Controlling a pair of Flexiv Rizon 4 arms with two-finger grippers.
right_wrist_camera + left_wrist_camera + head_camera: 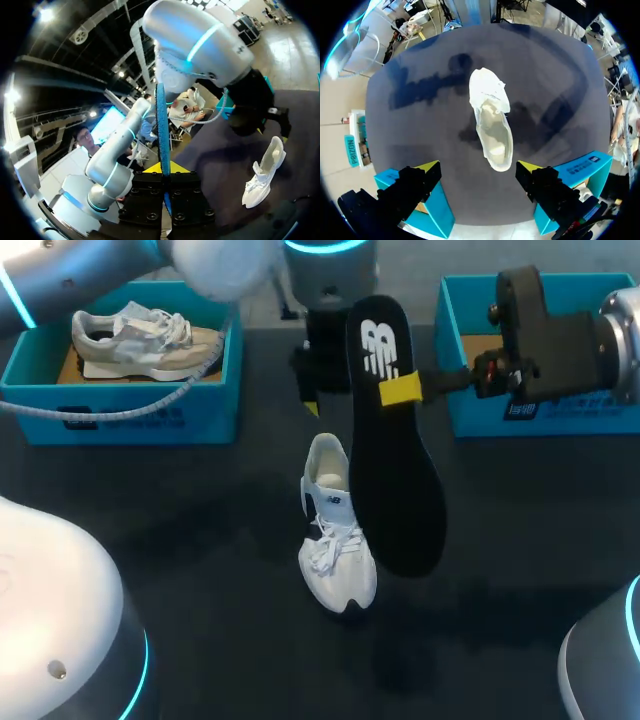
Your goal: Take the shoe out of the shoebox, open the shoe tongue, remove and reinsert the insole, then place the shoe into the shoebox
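A white shoe (335,540) lies on the dark table (180,540) at its middle, heel toward the back. Its opening shows pale and bare in the left wrist view (494,131). A black insole (395,450) hangs upright in the air just right of the shoe, with my right gripper (402,390) shut on its upper part. From the right wrist the insole (162,135) is seen edge-on between the yellow tips. My left gripper (479,170) hovers open, high over the shoe's heel end, with nothing between its fingers. One yellow fingertip (312,408) shows beside the insole.
A blue shoebox (120,405) at the back left holds a grey and beige shoe (140,340). A second blue shoebox (455,360) stands at the back right behind my right arm. Both boxes flank my left gripper.
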